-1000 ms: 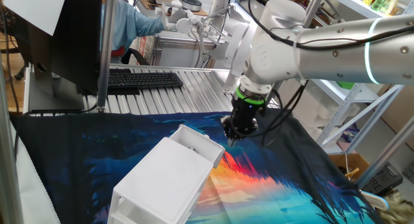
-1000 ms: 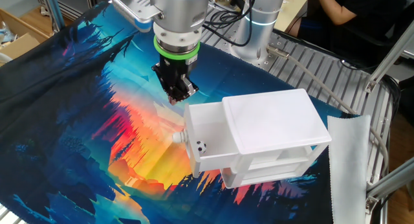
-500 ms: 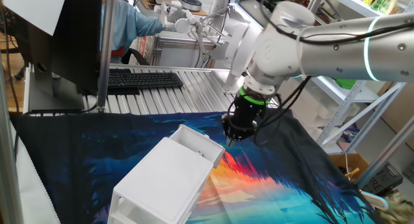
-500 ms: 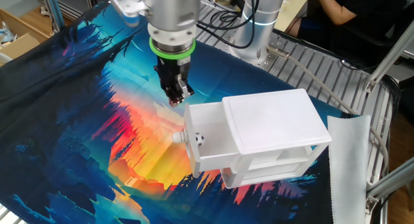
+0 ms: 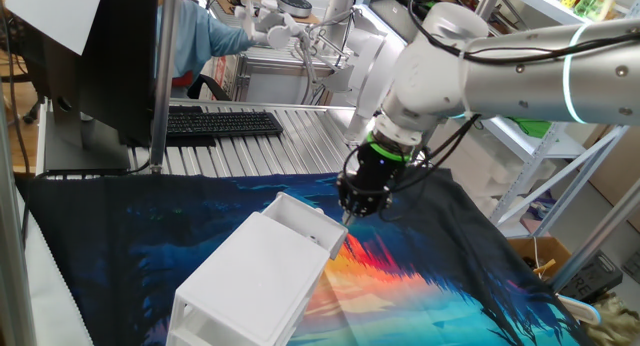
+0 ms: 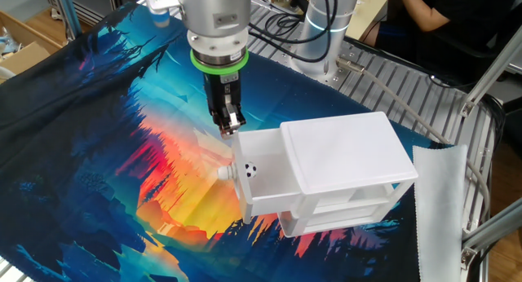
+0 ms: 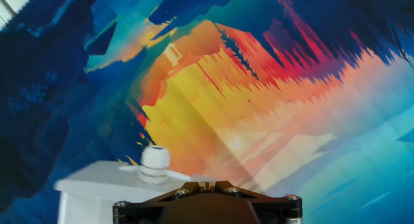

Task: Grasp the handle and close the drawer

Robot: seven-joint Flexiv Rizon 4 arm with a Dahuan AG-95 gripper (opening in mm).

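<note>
A white box-shaped cabinet (image 6: 347, 172) sat on a cloth (image 6: 114, 152) printed with blue, orange and red forest shapes, which covered the table. The drawer (image 6: 261, 172), a shallow white tray, stuck partway out of the cabinet's front, toward the middle of the cloth. A small round white handle (image 6: 223, 173) projected from the drawer's front panel. The silver robot arm (image 5: 500, 71) reached in from the side, its gripper (image 6: 228, 127) pointing straight down, fingers pressed together and holding nothing. The fingertips hung just above the near corner of the open drawer, close to the handle but apart from it. In the hand view the handle (image 7: 154, 162) showed near the bottom edge, on the drawer front (image 7: 97, 191), with the bright cloth (image 7: 259, 88) spread beyond. A black keyboard (image 5: 220, 123) lay on the slatted metal surface behind the cloth.
</note>
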